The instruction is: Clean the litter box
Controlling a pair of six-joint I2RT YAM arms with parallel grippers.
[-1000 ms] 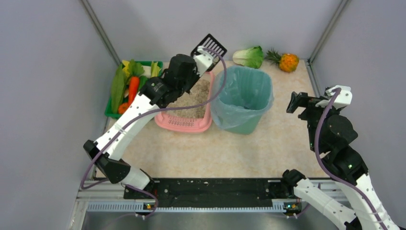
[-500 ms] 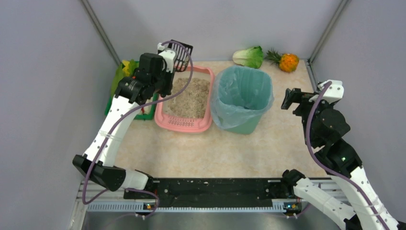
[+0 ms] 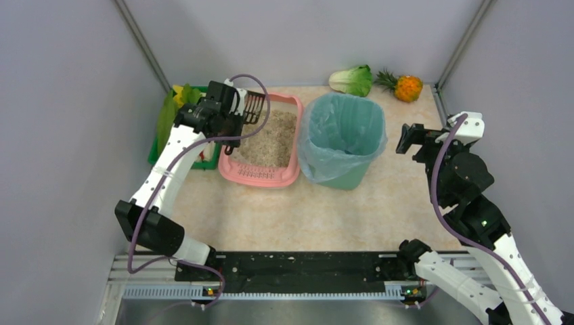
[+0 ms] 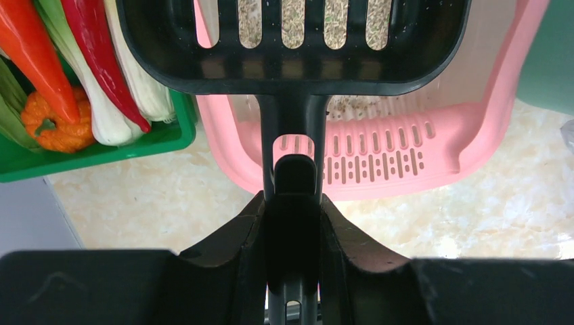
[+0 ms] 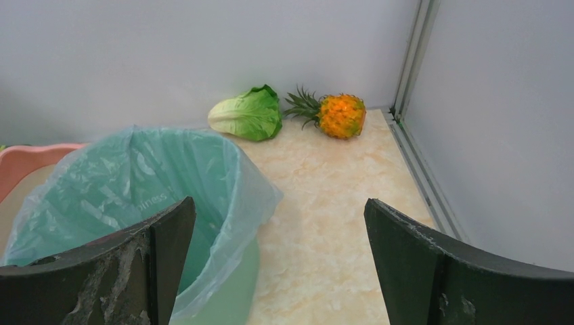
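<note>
Grains of grey-beige litter (image 3: 271, 139) fill the litter box (image 3: 260, 175), which sits on the bench (image 3: 304, 210) toward the far left. It lies between the green crate (image 3: 157, 159) of vegetables on its left and the teal bag-lined bin (image 3: 338, 176) just beside it on its right. Its slotted grille end faces you.

Your left tool (image 3: 233, 112) is clamped tight on the handle of a black slotted scoop (image 3: 252, 107), both fingers pressed against the stem. From above, the scoop head hangs over the far left corner of the litter box. In the left wrist view you see litter through the slots and the pink grille below the handle. You cannot tell from either view whether the scoop head touches the litter.

Your right tool (image 3: 411, 139) is spread wide with nothing between its fingers. It hangs above the bench on the right of the bin, well apart from the litter box, and faces the far wall. A lettuce (image 3: 352, 80) and a pineapple (image 3: 405, 87) lie side by side against the far wall, beyond the bin.
</note>
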